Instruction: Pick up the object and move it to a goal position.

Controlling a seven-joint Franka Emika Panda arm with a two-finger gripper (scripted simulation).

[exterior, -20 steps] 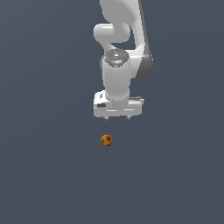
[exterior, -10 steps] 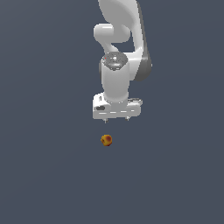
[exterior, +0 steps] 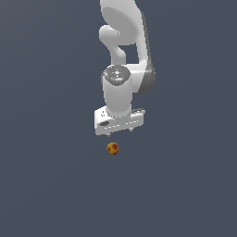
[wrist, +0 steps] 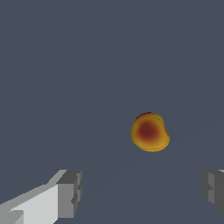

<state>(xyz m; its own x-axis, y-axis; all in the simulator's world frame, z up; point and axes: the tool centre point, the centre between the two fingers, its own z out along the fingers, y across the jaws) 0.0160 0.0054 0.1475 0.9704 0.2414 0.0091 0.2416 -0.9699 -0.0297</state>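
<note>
Since a second ago the gripper [exterior: 119, 132] has shifted toward the exterior view's left and hangs above the ball [exterior: 112, 148], which lies mid-surface, no counter edge in sight. In the wrist view the fingers [wrist: 70, 192] stand wide apart, the ball [wrist: 149, 132] off-centre between them; I'd centre first, then descend straight.

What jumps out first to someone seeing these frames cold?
The white arm dominates, reaching down the middle of the exterior view over a plain dark grey floor. Just below its hand sits the only spot of colour, a tiny orange, red and yellow ball, apart from the hand. In the wrist view the ball shows ahead of the wide-spread grey fingertips, nothing between them.
</note>
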